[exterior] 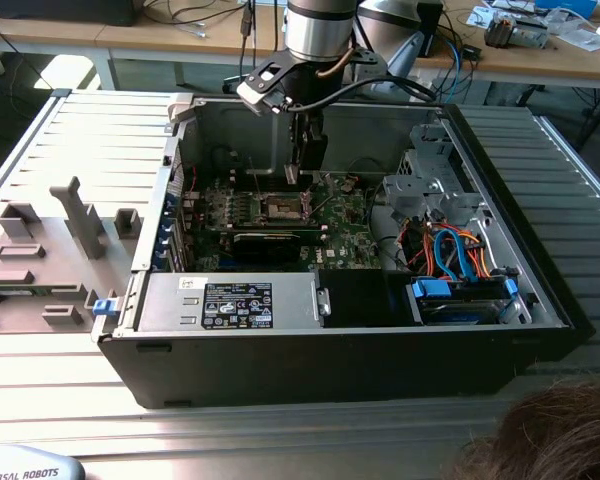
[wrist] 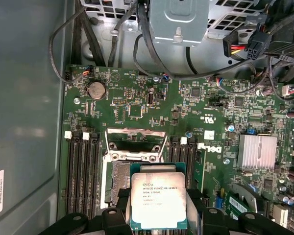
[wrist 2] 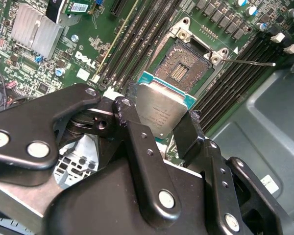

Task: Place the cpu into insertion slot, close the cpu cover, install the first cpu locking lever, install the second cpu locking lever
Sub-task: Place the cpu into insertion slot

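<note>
My gripper (wrist 2: 159,125) is shut on the cpu (wrist 2: 161,111), a flat square chip with a silver-grey top, held by two opposite edges between black fingers (wrist 2: 130,120). In both wrist views the cpu (wrist: 158,200) hangs just above the motherboard and partly overlaps the insertion slot (wrist: 118,180). The insertion slot (wrist 2: 181,66) lies bare, its dark pin field exposed. The cpu cover (wrist: 134,138) stands swung up at the slot's far side. A thin locking lever (wrist 2: 250,62) sticks out beside the slot. In the exterior view the gripper (exterior: 305,165) reaches into the open case over the slot (exterior: 285,207).
The open computer case (exterior: 555,300) holds a power supply (exterior: 230,305), a drive cage (exterior: 435,185) and orange and blue cables (exterior: 460,250). Memory slots (wrist: 83,176) flank the socket, and a finned heatsink (wrist: 257,152) sits nearby. A grey fixture plate (exterior: 40,260) lies at the exterior view's left. A person's hair (exterior: 550,440) shows at the front.
</note>
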`<state>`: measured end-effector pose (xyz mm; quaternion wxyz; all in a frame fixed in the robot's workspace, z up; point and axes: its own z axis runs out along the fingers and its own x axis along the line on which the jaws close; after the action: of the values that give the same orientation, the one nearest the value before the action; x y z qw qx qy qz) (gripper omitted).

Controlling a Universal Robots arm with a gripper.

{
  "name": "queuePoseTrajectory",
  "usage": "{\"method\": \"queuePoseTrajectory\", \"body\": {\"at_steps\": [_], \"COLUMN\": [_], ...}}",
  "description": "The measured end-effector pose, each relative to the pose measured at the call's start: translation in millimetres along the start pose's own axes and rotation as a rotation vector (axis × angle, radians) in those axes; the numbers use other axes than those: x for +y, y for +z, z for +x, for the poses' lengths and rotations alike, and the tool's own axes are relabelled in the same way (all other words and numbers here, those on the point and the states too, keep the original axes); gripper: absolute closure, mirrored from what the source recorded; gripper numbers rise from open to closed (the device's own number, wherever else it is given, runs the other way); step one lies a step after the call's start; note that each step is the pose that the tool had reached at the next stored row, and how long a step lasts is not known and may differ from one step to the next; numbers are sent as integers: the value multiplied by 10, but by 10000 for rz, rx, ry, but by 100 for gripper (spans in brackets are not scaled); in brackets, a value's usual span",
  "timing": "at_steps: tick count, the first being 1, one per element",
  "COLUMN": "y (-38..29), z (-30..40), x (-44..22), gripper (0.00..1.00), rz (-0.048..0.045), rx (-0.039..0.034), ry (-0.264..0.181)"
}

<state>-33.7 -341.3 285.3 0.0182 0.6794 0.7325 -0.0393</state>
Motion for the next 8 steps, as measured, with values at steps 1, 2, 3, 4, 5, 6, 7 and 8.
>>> {"method": "queuePoseTrajectory", "body": {"at_steps": [1, 2, 3, 4, 5, 6, 7, 8], "y": [1, 2, 5, 6, 7, 9, 9, 11], "z": [0, 0, 0, 0, 1, 1, 1, 1], "x": [0, 0, 0, 0, 0, 0, 0, 0], "gripper": [46, 46, 46, 46, 46, 46, 46, 46], "rz": [0, 0, 0, 0, 0, 0, 0, 0], "rx": [0, 0, 1, 1, 0, 0, 0, 0], "ry": [0, 0, 0, 0, 0, 0, 0, 0]}}
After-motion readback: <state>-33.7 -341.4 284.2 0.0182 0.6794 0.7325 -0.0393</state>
